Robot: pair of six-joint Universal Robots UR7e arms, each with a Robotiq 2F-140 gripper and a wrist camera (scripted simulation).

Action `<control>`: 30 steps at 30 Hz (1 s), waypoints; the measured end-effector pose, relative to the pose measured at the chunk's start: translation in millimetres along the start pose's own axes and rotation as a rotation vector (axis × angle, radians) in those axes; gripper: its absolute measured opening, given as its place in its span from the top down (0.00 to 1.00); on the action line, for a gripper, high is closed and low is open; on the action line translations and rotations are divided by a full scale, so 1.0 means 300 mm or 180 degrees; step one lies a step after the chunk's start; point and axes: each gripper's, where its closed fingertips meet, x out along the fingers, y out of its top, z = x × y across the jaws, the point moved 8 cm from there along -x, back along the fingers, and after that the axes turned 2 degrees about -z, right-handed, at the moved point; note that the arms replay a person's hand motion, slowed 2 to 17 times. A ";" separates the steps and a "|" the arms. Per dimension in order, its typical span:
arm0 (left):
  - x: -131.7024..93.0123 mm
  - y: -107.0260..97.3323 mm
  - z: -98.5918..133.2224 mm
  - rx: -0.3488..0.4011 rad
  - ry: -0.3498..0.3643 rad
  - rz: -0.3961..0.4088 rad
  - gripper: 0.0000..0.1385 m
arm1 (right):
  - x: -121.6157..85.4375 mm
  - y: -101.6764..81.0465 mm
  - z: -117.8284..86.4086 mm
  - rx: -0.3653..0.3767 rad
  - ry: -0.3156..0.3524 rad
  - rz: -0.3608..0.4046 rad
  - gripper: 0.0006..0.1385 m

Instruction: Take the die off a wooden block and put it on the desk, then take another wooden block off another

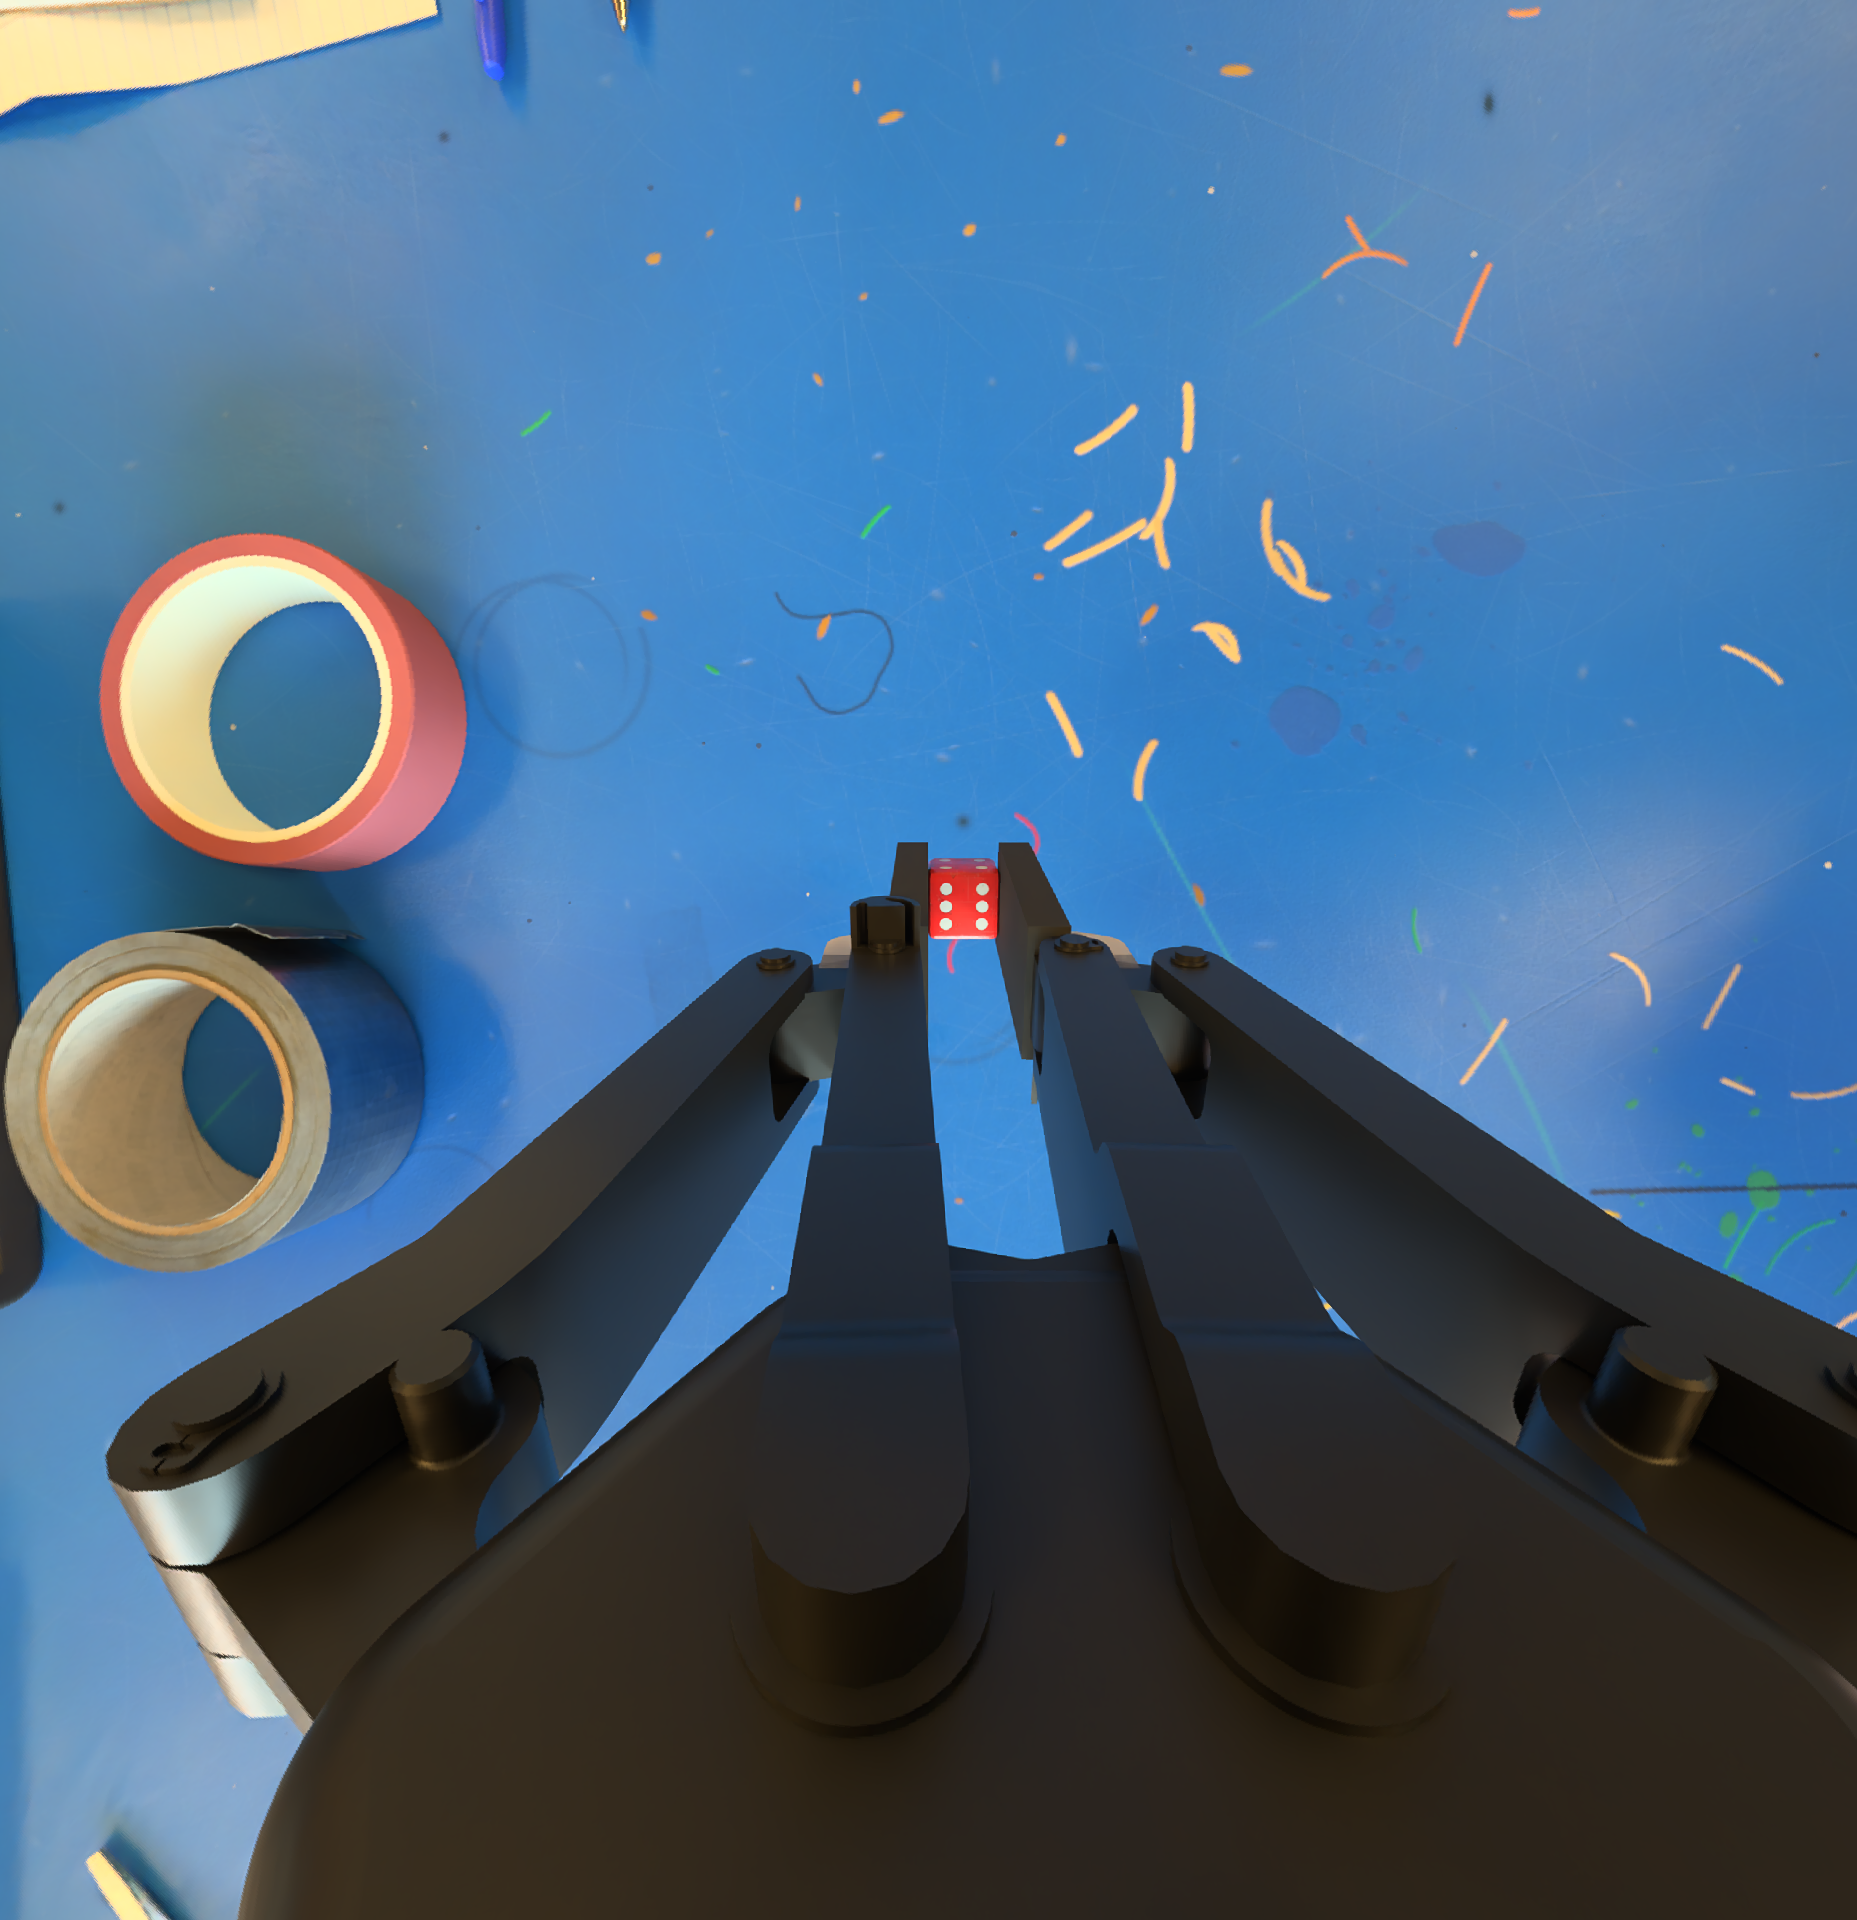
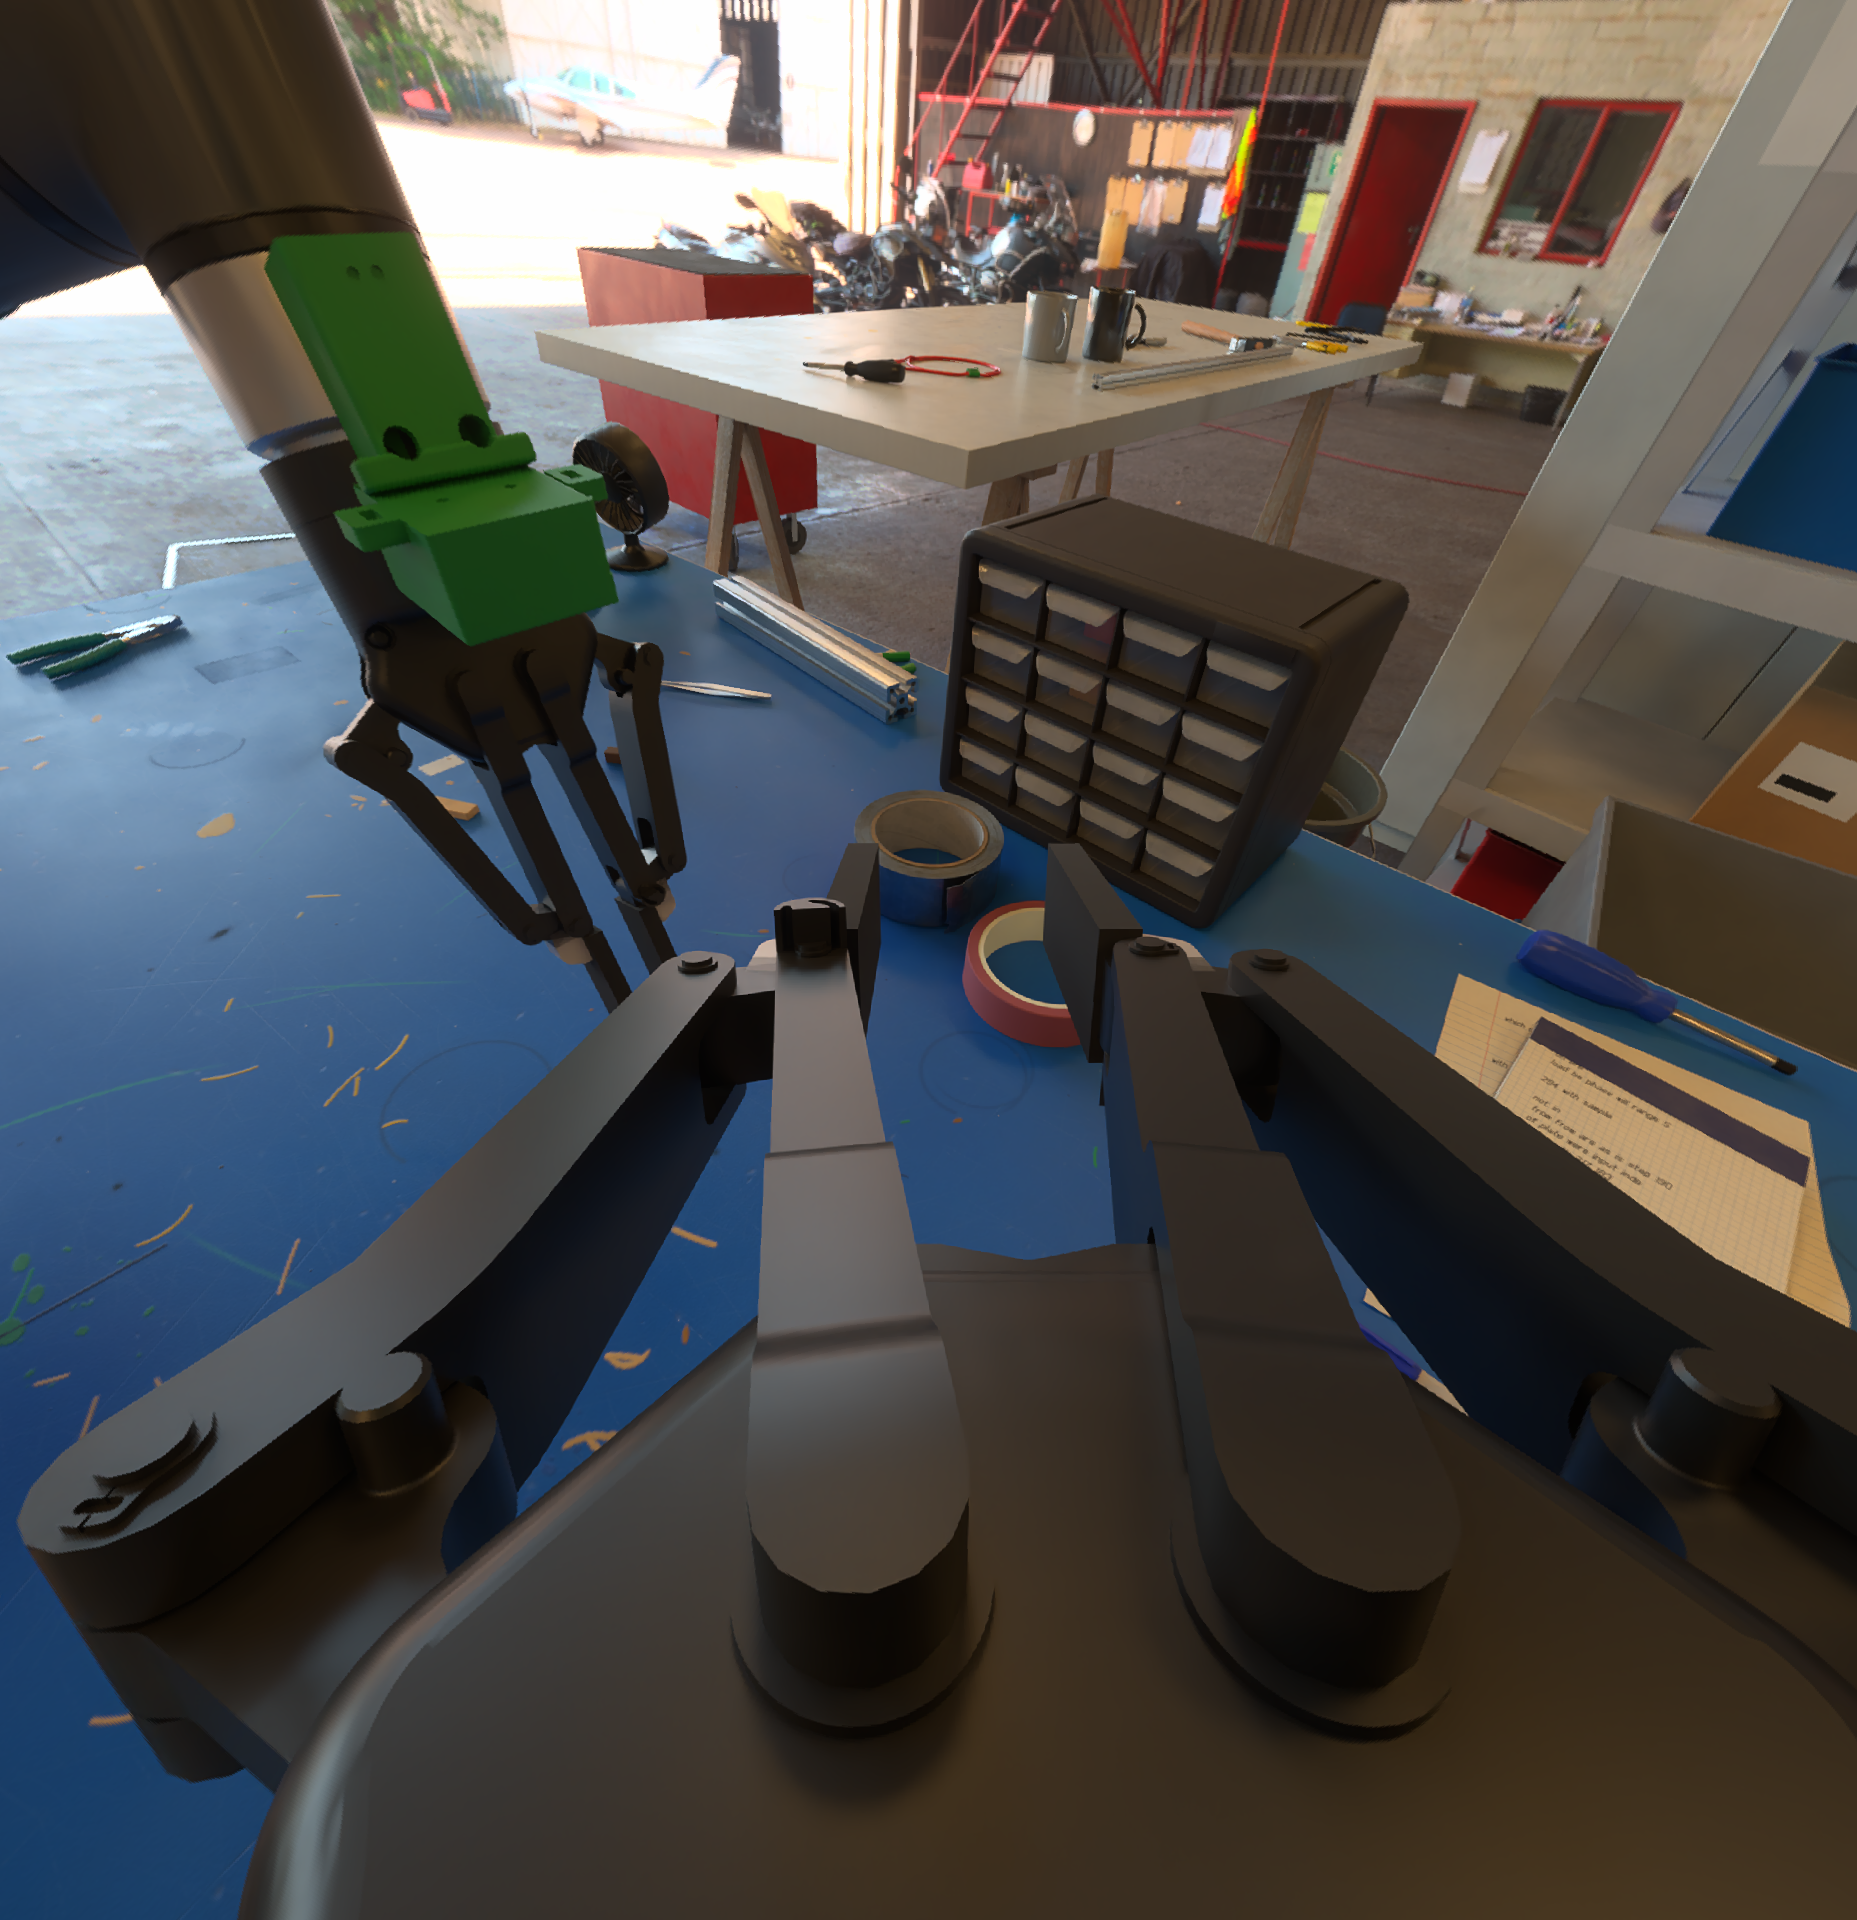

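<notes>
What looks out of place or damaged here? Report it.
Nothing is spilled or broken. The blue tape roll has a ragged loose end at its top edge. The desk carries orange and green paint marks and scratches. The left gripper pinches the red die squarely.

Glossy red plastic die (image 1: 963, 899); matt dark metal left gripper (image 1: 963, 883). Scuffed, paint-flecked blue desk (image 1: 1007, 312). At nine o'clock, smooth red tape roll (image 1: 280, 701), cardboard-cored.

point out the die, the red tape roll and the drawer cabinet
die (image 1: 963, 900): left wrist view, its six-pip face
red tape roll (image 1: 430, 727): left wrist view, outer wall
drawer cabinet (image 2: 1215, 561): right wrist view, dark top
</notes>
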 end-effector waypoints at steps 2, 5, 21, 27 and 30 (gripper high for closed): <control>0.018 0.009 -0.003 -0.0002 -0.0014 -0.0006 0.87 | -0.007 -0.003 0.001 -0.0001 -0.0008 -0.0020 0.69; 0.042 0.021 -0.009 -0.0007 -0.0029 -0.0016 0.87 | -0.016 -0.009 0.004 0.0001 -0.0020 -0.0048 0.69; 0.128 0.049 -0.038 0.0040 0.0069 -0.0157 0.87 | -0.060 -0.031 0.029 0.0068 -0.0102 -0.0089 0.69; 0.150 0.052 -0.038 0.0049 0.0013 -0.0206 0.87 | -0.070 -0.036 0.041 0.0118 -0.0113 -0.0060 0.69; 0.160 0.052 -0.039 0.0044 -0.0012 -0.0237 0.87 | -0.074 -0.039 0.047 0.0144 -0.0112 -0.0044 0.69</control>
